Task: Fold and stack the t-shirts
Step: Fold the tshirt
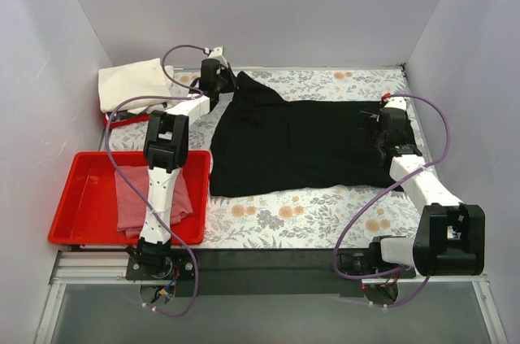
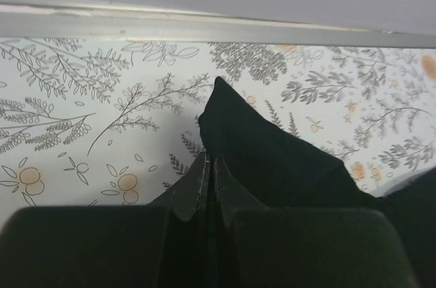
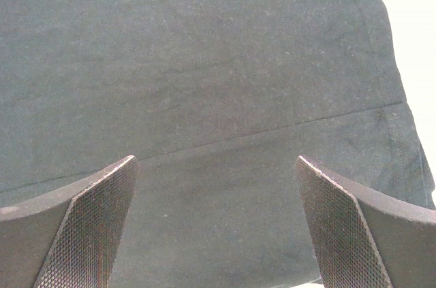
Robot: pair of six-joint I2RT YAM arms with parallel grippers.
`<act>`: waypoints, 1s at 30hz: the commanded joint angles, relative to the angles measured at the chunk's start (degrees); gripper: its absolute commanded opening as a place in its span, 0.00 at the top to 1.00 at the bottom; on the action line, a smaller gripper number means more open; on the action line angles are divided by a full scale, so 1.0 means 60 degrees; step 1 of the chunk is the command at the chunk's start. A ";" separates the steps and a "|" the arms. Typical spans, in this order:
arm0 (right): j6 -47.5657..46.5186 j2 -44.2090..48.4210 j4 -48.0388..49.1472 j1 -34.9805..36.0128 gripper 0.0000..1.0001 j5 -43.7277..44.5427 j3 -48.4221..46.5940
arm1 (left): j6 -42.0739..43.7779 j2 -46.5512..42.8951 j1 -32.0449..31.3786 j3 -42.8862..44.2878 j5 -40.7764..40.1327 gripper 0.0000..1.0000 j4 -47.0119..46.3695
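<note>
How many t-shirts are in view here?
3: black t-shirt spread mid-table, pink t-shirt in the near red tray, cream t-shirt far left. More could hide beneath.

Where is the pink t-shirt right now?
In the top view, the pink t-shirt lies in the red tray at the near left, partly hidden by the left arm, with the black t-shirt spread to its right.

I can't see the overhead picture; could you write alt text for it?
A black shirt lies spread on a floral table, the left fingers pinching its far left corner and the right fingers open above its right end. A pink shirt sits in a red tray, a cream shirt beyond.
</note>
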State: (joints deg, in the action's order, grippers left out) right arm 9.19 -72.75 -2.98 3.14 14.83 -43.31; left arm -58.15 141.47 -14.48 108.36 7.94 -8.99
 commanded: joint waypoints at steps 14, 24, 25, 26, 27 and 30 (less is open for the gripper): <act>-0.0140 0.0831 -0.0001 0.0049 0.11 0.0077 -0.0047 | -0.0049 -0.0464 -0.0004 0.0543 -0.0532 1.00 0.0927; -0.0155 0.0861 -0.0089 0.0049 0.11 0.0019 -0.0091 | 0.0141 0.0225 -0.0018 0.1145 -0.0796 0.62 0.1294; -0.0155 0.0860 -0.0103 0.0049 0.11 0.0019 -0.0106 | 0.0141 0.0284 0.0011 0.1188 -0.0811 0.61 0.1323; -0.0155 0.0875 -0.0103 0.0049 0.11 0.0033 -0.0091 | 0.0126 0.0313 0.0026 0.1218 -0.0840 0.60 0.1338; -0.0155 0.0875 -0.0103 0.0049 0.11 0.0019 -0.0106 | 0.0126 0.0342 0.0026 0.1247 -0.0826 0.60 0.1338; -0.0155 0.0846 -0.0089 0.0063 0.11 0.0018 -0.0091 | 0.0141 0.0445 0.0026 0.1335 -0.0841 0.60 0.1338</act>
State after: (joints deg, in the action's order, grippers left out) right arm 8.78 -68.49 -3.97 3.14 14.83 -43.29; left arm -58.24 144.09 -14.48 113.89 3.90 -1.28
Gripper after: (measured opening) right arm 0.888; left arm 0.401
